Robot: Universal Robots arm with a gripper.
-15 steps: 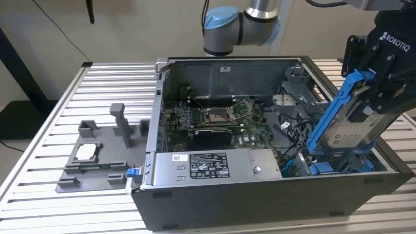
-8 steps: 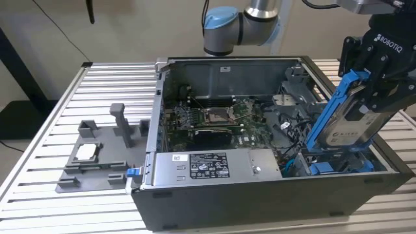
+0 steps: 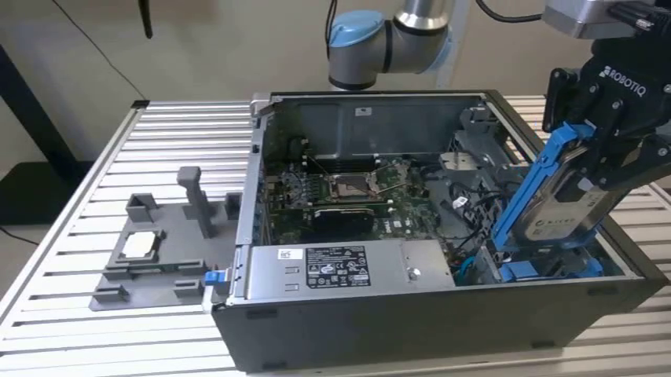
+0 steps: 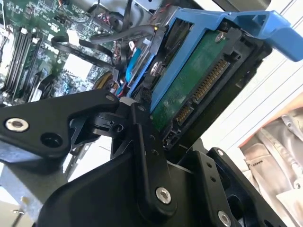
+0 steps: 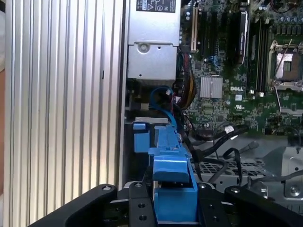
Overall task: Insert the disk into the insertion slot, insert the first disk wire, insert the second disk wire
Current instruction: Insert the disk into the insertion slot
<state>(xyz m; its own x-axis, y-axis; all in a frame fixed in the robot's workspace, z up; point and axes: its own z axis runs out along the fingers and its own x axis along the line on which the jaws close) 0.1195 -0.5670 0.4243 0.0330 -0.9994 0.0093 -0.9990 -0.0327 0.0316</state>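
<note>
While the hand (image 3: 589, 153) hangs above the computer case (image 3: 419, 322), at the case's end toward the exterior view's right, its black fingers (image 4: 147, 142) are pinched on the disk (image 3: 563, 206), gripping the blue carrier from both sides. One disk, one hand, one arm. The disk stands steeply tilted. Its upper end leans out over the case's side wall, and its lower end is down at the insertion slot (image 3: 545, 269), right against the blue rails. Whether it has actually entered, I cannot tell.

It's tight down there! The case wall runs just beside the slot on the outer side, and black cables (image 5: 222, 137) crowd the inner side, between the slot and the motherboard (image 3: 346, 192). Above the case the room is open. Outside it, the slatted table (image 3: 178, 129) lies open along the case's long side in the first wrist view.

In the second wrist view the disk's green underside (image 4: 199, 80) faces the camera, connector edge bare, with nothing plugged in.

Inside the case I count one motherboard, one grey metal box with a white sticker (image 3: 341, 267) along the front wall, the cables, and the one slot in the corner.

Beside the case, toward the exterior view's left, one grey fixture (image 3: 157, 263) with upright posts sits on the table, holding one small pale piece (image 3: 140, 245), well apart from the hand.
</note>
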